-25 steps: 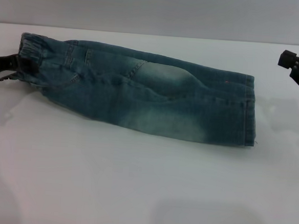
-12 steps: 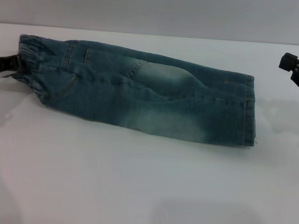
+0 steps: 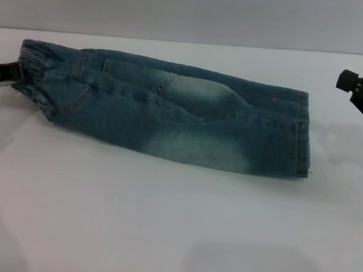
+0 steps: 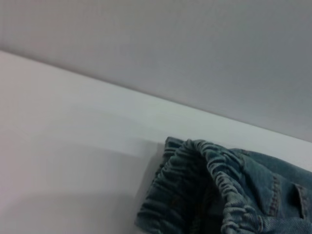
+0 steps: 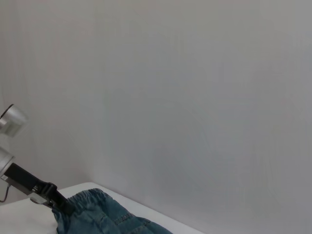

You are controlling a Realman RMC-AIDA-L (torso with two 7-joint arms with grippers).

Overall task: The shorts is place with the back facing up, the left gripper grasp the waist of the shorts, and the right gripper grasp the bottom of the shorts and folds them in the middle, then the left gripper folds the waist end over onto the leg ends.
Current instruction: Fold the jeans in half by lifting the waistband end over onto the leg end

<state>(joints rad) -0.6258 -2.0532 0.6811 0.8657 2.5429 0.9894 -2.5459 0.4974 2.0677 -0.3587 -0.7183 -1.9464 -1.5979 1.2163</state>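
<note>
Left gripper (image 3: 14,73): at the far left end of the shorts, its slim black jaw closed on the waist. The right wrist view shows the same bar biting into the ruffled band.
Waist (image 3: 34,60): lifted and bunched where the jaw holds it. Over the last second it has hardly moved. The left wrist view shows the elastic gathers puckered and raised off the table.
Shorts (image 3: 183,114): lying lengthwise across the white table (image 3: 163,222), already folded in half down the middle into one long strip, a pocket seam showing near the waist.
Leg ends (image 3: 303,132): flat at the strip's right end, hems stacked, unmoved in the last second.
Right gripper (image 3: 362,89): well to the right of the leg ends, off the cloth and holding nothing. It has bobbed slightly at the frame's edge. So little of its claw shows that I cannot tell for sure whether it is spread or shut.
What it means: the middle fold looks done, and the lift at the waist reads as the start of the last fold, waist over onto leg ends.
</note>
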